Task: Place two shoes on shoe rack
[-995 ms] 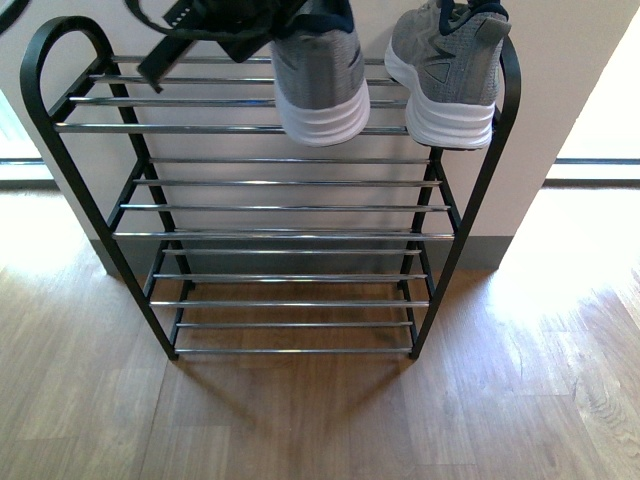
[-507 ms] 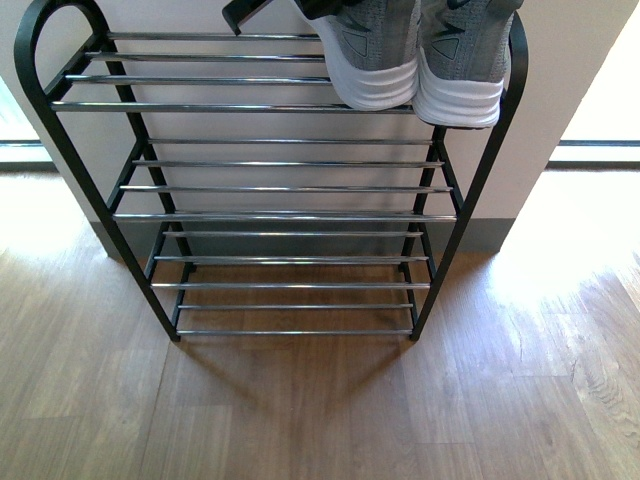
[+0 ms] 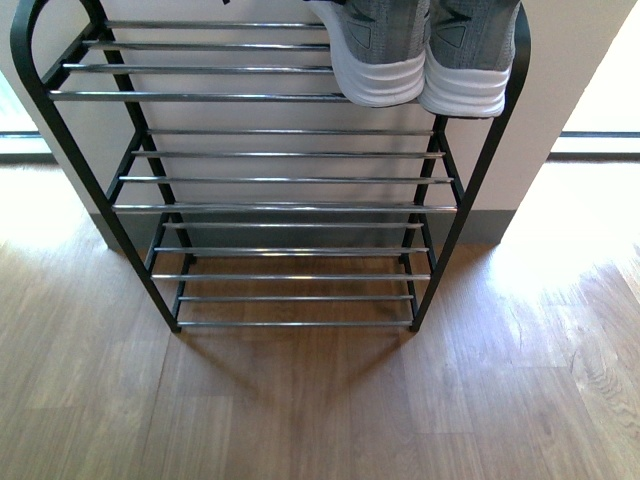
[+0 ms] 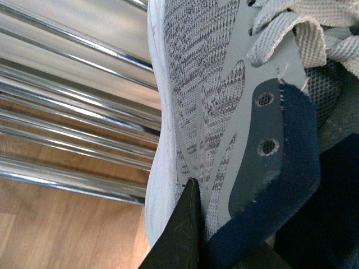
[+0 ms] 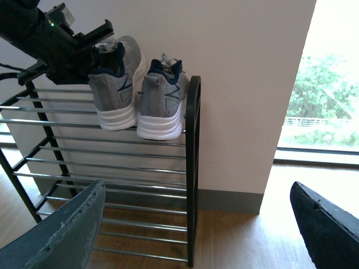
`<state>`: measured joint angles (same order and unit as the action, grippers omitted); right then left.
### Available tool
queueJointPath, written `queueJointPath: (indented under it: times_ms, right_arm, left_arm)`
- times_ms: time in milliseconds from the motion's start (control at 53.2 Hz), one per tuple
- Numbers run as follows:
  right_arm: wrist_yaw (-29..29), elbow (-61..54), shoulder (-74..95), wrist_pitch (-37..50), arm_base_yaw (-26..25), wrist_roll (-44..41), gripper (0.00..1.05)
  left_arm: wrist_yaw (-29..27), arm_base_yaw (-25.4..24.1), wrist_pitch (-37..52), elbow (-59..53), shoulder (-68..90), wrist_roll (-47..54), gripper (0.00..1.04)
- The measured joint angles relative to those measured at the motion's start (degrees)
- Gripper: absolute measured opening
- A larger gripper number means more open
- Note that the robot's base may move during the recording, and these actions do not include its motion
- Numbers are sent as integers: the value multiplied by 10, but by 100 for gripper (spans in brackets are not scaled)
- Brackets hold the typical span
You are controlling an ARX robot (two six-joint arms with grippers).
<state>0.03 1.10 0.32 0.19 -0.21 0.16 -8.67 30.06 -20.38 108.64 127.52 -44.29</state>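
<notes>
Two grey knit lace-up sneakers with thick white soles, the inner sneaker (image 3: 375,50) and the outer sneaker (image 3: 470,55), sit side by side at the right end of the top tier of the tall black-framed shoe rack with silver rods (image 3: 280,207). The left gripper (image 5: 105,40) is clamped on the inner sneaker's navy-lined collar; the right gripper (image 5: 196,190) hangs spread and empty, well back from the rack. The sneakers look light, soft in the upper and stiff in the sole, so the collar seems the surest hold.

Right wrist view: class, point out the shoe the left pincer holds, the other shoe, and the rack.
held shoe (image 5: 111,95), right wrist view, grey knit heel.
other shoe (image 5: 161,106), right wrist view, grey knit heel.
rack (image 5: 193,145), right wrist view, black end frame.
</notes>
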Motion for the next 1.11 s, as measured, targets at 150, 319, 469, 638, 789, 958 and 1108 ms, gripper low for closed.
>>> queueJointPath:
  times_ms: [150, 319, 469, 638, 789, 958, 1108]
  right_arm:
    - [0, 0, 0, 0, 0, 0, 96]
    - [0, 0, 0, 0, 0, 0, 96]
    - [0, 0, 0, 0, 0, 0, 96]
    - [0, 0, 0, 0, 0, 0, 96]
    - [0, 0, 0, 0, 0, 0, 96]
    - [0, 0, 0, 0, 0, 0, 96]
    - [0, 0, 0, 0, 0, 0, 96]
  left_arm:
    - [19, -9, 3, -20, -12, 26, 2]
    - [10, -27, -17, -1, -3, 40, 2]
    - [12, -37, -34, 43, 27, 42, 2]
    - [12, -34, -58, 80, 51, 46, 2]
    - [15, -28, -62, 89, 57, 49, 2]
    - [29, -26, -47, 89, 57, 58, 25]
    - [32, -26, -33, 86, 53, 61, 48]
